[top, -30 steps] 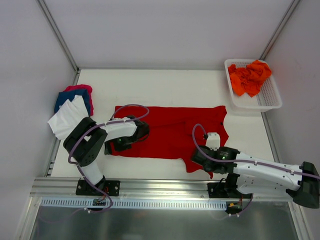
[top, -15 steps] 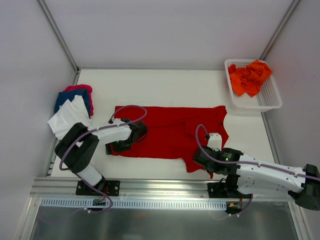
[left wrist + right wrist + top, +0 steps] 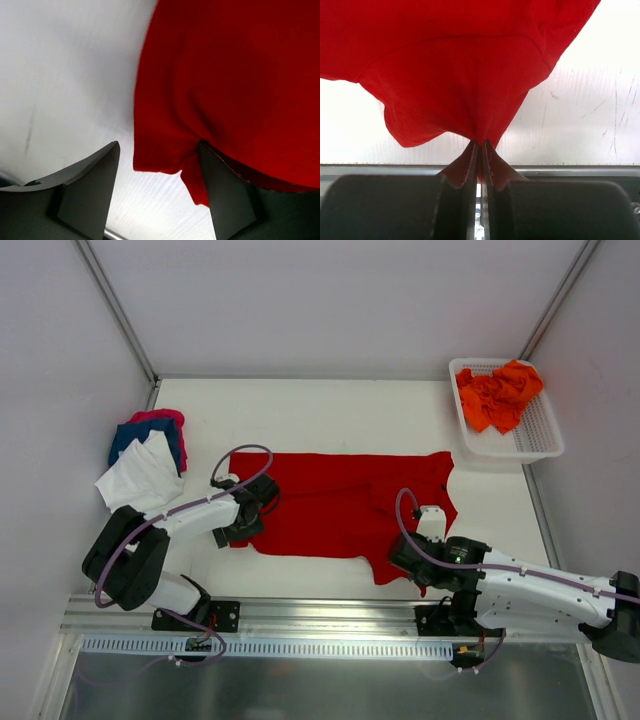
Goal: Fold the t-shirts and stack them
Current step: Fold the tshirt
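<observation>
A deep red t-shirt [image 3: 340,505] lies spread flat across the middle of the table. My left gripper [image 3: 235,530] is low at the shirt's near left corner. In the left wrist view that corner [image 3: 165,160] hangs between my wide-apart jaws, so the left gripper [image 3: 159,150] is open, with cloth draped against the right finger [image 3: 225,195]. My right gripper [image 3: 420,575] is at the shirt's near right edge by the table front. It is shut [image 3: 480,142] on a pinched fold of the red cloth [image 3: 455,75], which fans out above the fingers.
White [image 3: 140,480], blue [image 3: 135,435] and pink [image 3: 160,418] tees are piled at the table's left edge. A white mesh basket [image 3: 545,445] at the back right holds crumpled orange tees [image 3: 498,395]. A metal rail [image 3: 320,612] runs along the front edge.
My left arm has dropped and turned, keeping its gripper at the shirt's near left corner, jaws slightly narrower. The right gripper keeps its pinch in place.
</observation>
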{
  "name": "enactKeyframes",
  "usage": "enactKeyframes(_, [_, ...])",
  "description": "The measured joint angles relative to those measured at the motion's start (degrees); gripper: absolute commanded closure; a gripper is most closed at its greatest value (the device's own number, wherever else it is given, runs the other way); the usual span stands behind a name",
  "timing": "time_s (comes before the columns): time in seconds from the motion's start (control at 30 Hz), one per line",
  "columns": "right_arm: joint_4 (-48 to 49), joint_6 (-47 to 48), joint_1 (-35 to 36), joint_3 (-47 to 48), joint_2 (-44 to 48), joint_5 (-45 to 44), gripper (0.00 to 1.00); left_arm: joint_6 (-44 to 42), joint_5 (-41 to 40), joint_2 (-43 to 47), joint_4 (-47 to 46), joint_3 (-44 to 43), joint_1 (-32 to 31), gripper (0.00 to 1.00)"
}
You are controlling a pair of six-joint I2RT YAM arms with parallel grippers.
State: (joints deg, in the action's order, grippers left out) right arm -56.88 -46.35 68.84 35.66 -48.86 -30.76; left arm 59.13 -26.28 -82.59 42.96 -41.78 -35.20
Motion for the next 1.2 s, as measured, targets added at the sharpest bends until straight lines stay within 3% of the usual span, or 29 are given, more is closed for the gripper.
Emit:
enactKeyframes(0.03, [0.0,0.0,0.0,0.0,0.0,0.0,0.94,0.0,0.6,0.0,-1.4,0.0,0.1,0.39])
enactKeyframes(0.07, [0.0,0.0,0.0,-0.1,0.0,0.0,0.94,-0.1,1.0,-0.2,-3.0,-0.1,0.2,0.52])
enactKeyframes(0.1, [0.0,0.0,0.0,-0.2,0.0,0.0,0.94,0.0,1.7,-0.4,-4.7,-0.1,0.2,0.57])
enactKeyframes(0.2, [0.0,-0.1,0.0,-0.4,-0.2,0.0,0.94,-0.7,3.3,-1.9,-8.6,-0.9,0.4,0.66])
enactKeyframes(0.27, [0.0,-0.1,0.0,-0.4,-0.3,0.0,0.94,-1.1,3.8,-2.8,-10.1,-1.5,0.4,0.76])
enactKeyframes(0.3, [0.0,-0.1,0.0,-0.4,-0.4,0.0,0.94,-1.3,4.2,-3.1,-10.9,-1.7,0.4,0.86])
enactKeyframes(0.4, [0.0,-0.2,0.0,-0.4,-0.6,0.0,0.94,-1.8,5.1,-3.7,-12.8,-2.0,0.4,0.99])
enactKeyframes(0.77, [0.0,-0.1,0.0,-0.3,-3.0,-0.1,0.94,0.2,3.8,-1.9,-11.4,-1.9,-1.0,1.00])
enactKeyframes(1.2, [0.1,2.0,-0.4,7.3,-8.5,-4.7,0.95,4.6,0.6,1.0,8.6,-4.6,-3.1,0.95])
